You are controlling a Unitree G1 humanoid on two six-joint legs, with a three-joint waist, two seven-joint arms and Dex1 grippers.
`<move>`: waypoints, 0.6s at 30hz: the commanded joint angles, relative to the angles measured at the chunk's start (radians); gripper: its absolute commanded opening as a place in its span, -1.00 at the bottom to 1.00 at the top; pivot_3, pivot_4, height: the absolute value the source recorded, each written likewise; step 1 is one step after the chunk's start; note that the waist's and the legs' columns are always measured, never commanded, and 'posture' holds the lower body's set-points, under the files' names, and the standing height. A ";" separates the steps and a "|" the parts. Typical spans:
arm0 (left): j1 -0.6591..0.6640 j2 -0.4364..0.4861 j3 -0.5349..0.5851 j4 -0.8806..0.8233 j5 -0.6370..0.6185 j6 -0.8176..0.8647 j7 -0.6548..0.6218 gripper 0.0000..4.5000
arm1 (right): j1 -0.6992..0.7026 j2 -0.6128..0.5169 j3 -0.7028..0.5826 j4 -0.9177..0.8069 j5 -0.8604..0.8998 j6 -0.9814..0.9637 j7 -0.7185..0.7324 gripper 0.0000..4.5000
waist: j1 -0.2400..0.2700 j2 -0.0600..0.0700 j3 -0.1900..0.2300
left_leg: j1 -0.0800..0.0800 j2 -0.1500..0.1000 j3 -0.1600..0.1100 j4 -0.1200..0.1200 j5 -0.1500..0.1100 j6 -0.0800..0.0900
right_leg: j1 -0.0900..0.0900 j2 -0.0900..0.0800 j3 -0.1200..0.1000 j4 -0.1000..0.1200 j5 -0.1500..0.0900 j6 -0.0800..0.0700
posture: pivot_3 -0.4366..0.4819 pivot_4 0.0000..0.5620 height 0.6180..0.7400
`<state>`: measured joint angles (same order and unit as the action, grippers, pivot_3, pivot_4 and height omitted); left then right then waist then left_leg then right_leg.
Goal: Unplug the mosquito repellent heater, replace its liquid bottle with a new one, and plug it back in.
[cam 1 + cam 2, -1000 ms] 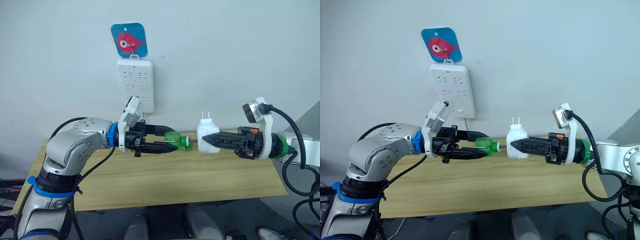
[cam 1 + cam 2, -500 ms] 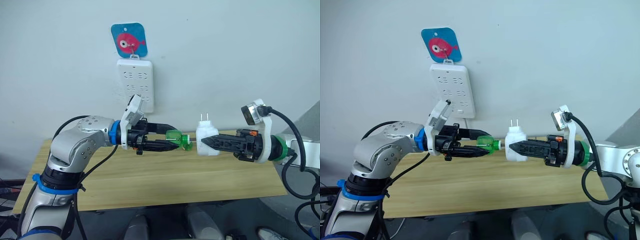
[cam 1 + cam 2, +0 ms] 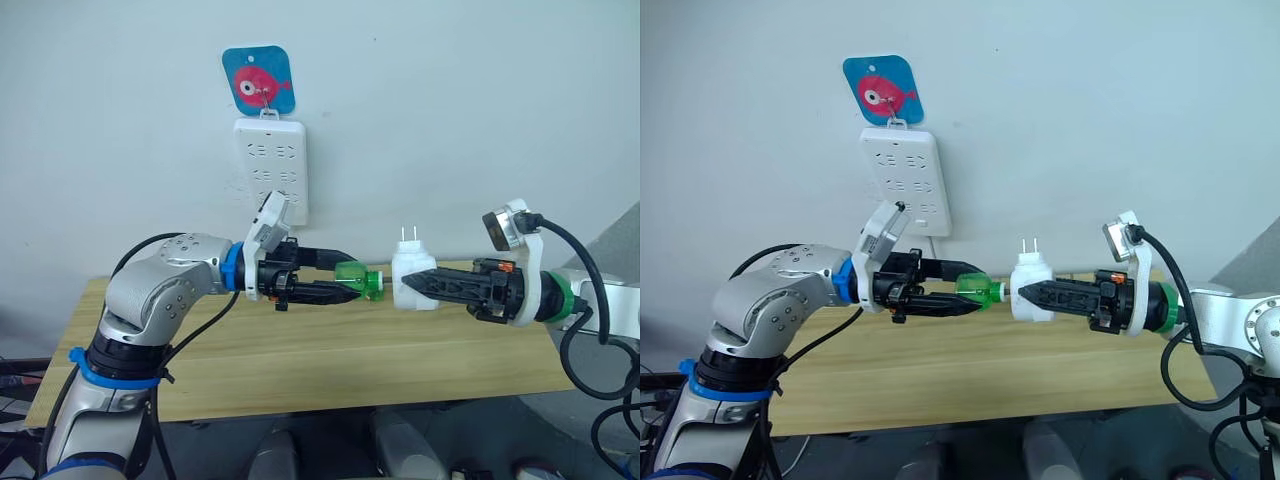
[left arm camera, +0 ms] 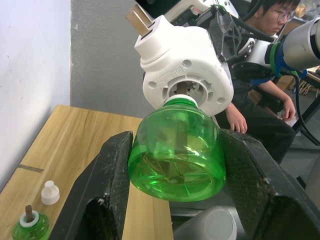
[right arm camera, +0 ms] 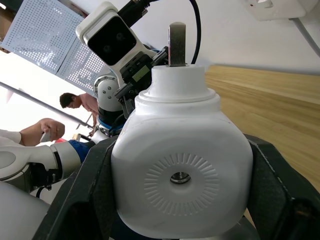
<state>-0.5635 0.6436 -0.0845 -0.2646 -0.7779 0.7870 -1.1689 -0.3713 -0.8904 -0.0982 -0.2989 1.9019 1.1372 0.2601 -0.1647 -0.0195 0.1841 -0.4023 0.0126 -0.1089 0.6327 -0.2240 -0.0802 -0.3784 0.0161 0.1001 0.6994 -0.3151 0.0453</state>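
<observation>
Bottle (image 3: pixel 358 280) left of heater (image 3: pixel 412 280), above table (image 3: pixel 300 350).

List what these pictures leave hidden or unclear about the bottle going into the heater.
- How deep the green bottle's wick sits in the mosquito repellent heater: in the left wrist view the socket hides the wick's tip.
- Thread engagement: too small to tell in the eye views, where the joint is a thin gap.
- Liquid level: unclear through the tinted plastic.
- The heater's underside, right wrist view: hidden behind its own face.
</observation>
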 commanded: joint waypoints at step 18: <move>-0.025 -0.056 0.002 -0.015 0.003 -0.015 0.018 0.05 | -0.007 -0.007 0.002 -0.043 0.022 -0.030 -0.011 0.32 | 0.000 0.000 0.000 | 0.000 0.000 0.000 0.002 0.000 0.000 | 0.001 0.000 0.000 0.001 0.000 0.001 | -0.42 -0.69 0.88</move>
<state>-0.5647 0.5903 -0.0932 -0.2649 -0.7708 0.7942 -1.1487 -0.3704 -0.8937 -0.0946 -0.3094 1.9046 1.1216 0.2401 -0.1649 -0.0195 0.1840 -0.4023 0.0126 -0.1089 0.6352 -0.2240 -0.0802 -0.3777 0.0162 0.1001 0.7001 -0.3152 0.0463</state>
